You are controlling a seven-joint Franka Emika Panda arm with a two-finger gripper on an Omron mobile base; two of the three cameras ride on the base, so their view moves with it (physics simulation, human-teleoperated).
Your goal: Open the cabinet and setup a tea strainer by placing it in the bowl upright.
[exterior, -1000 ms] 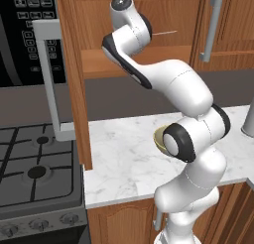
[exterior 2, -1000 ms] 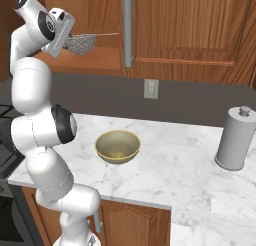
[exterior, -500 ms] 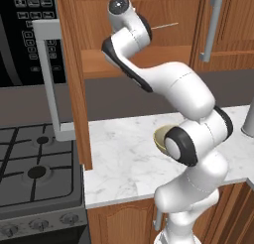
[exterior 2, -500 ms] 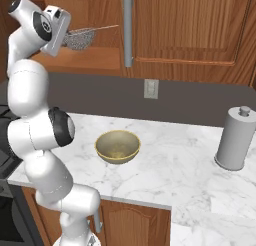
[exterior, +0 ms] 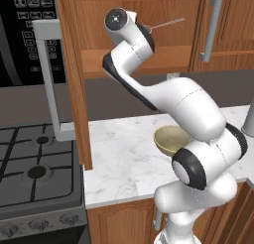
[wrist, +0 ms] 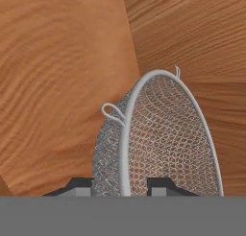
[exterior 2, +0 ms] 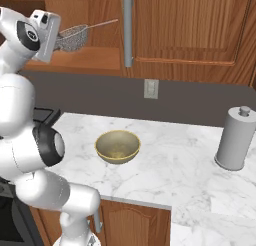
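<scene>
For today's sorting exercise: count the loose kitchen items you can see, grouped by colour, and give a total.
Silver-grey: 2, the tea strainer held up by the gripper in the open cabinet, and the grey canister on the counter.
Olive-gold: 1, the bowl.
Total: 3

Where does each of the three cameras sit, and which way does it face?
Left base view: behind the arm's left, looking forward over stove, open cabinet and counter; arm rises lower right.
Right base view: behind its right, facing bowl, canister and strainer; arm at left.
Hand view: on the hand, looking into the cabinet; tool shut on the strainer's mesh.
Both base views share bowl and strainer.
</scene>
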